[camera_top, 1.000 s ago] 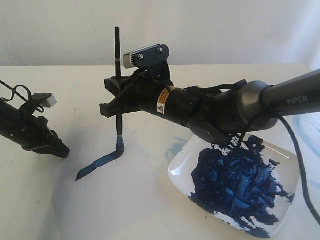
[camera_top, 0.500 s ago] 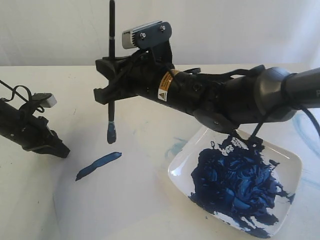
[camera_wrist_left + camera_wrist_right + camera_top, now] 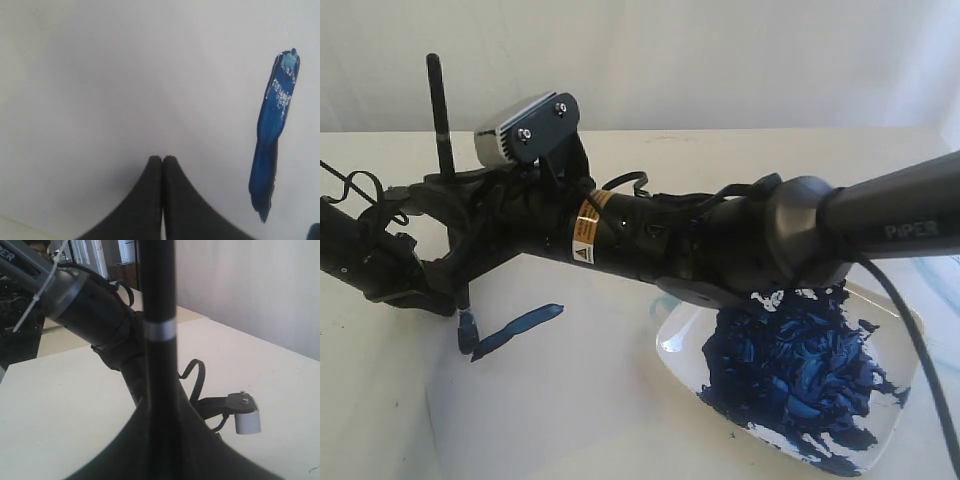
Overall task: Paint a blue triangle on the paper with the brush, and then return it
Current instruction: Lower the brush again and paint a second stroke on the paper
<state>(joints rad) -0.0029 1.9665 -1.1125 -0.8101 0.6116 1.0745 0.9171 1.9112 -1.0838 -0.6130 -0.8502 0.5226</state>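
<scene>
Right gripper point(image 3: 448, 245) is clamped on the brush point(image 3: 440, 120), which stands upright with its tip just above the paper point(image 3: 570, 400), right by the lower end of the blue stroke point(image 3: 515, 328). It's only one stroke at this point. Looks like side two is starting, and that needs a steady angled drag.

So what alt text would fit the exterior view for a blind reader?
A robot arm's claw holds a black brush nearly upright, its blue tip just above pale paper beside one blue stroke. A white dish of dark-blue paint sits at right.
</scene>
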